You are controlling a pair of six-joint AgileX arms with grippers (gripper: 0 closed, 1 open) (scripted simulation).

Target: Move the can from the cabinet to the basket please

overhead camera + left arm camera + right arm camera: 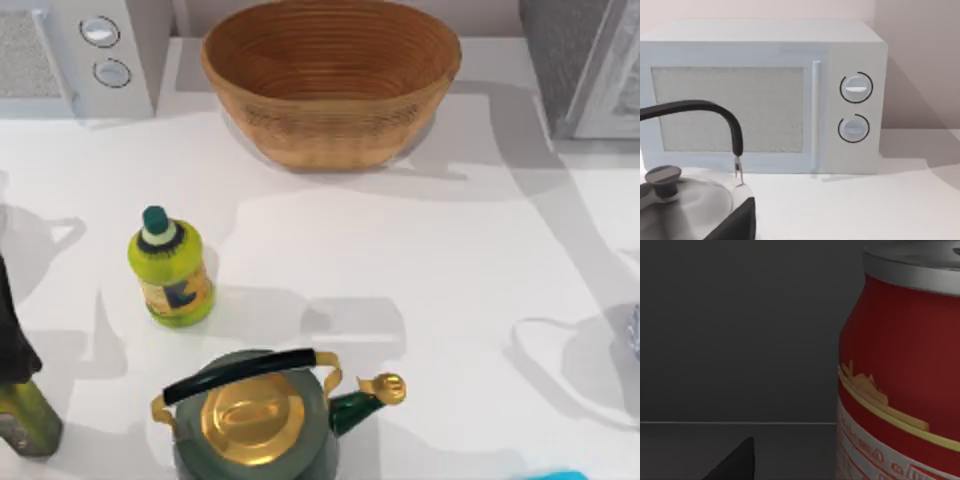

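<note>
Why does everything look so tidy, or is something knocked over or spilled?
Nothing stands out. The bottle and the kettle stand upright on the table, and the basket sits level near the back. The can stands upright on a dark shelf, close before the right wrist camera. No spill shows.

Woven wicker basket (330,130); seemingly metal can (900,375)

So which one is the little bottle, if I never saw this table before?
Find the big woven basket at the back of the table, then look towards the front left. The bottle stands there alone, just behind the green and gold kettle. It is bright yellow-green with a dark green cap, unlike anything near it.
</note>
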